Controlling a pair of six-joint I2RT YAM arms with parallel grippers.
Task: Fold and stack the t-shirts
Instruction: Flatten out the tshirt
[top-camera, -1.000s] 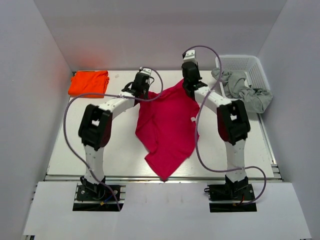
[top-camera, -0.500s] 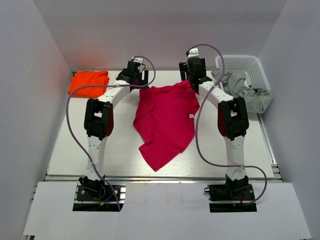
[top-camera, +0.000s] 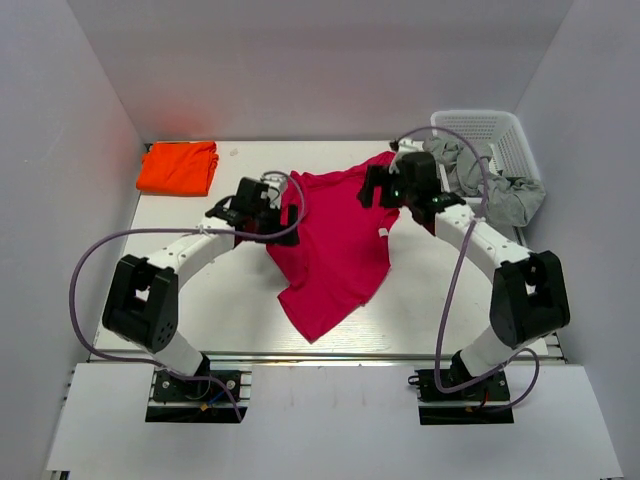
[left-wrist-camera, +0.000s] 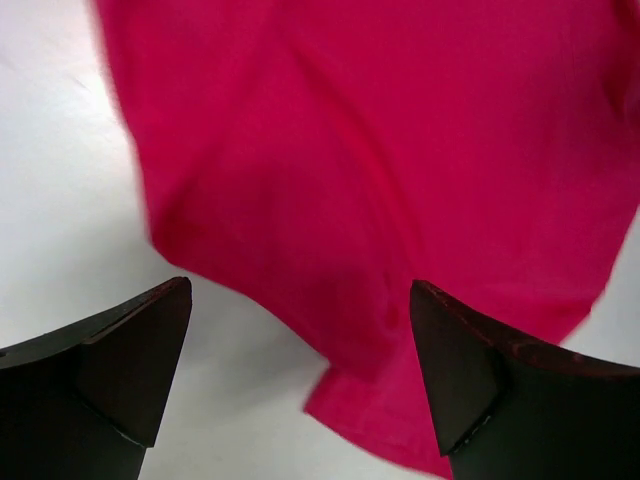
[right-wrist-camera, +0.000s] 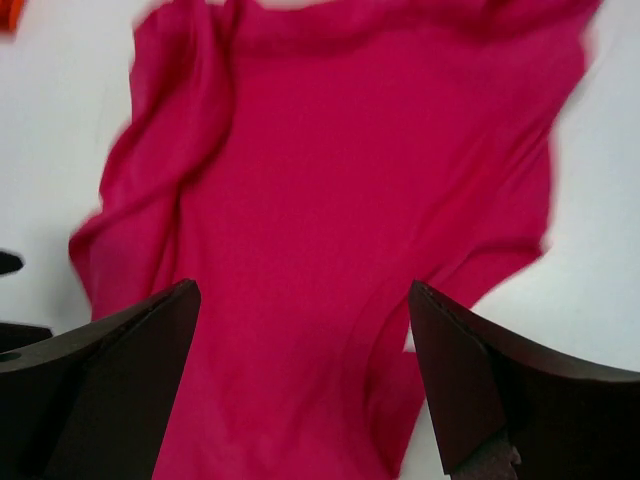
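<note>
Two robot arms hover over a rumpled magenta-red cloth t-shirt (top-camera: 335, 240), which lies skewed at the centre of the white worktop (top-camera: 200, 300) with its left edge doubled over. The left tool (left-wrist-camera: 300, 288) and the right tool (right-wrist-camera: 303, 287) each stand with jaws spread wide, gripping nothing. A bright orange cloth t-shirt (top-camera: 179, 166) sits folded in the far-left corner, well apart. The job appears to be at the laying-out stage for the red shirt. The next move probably calls for pinching its bunched edges and drawing them flat before any fold.
</note>
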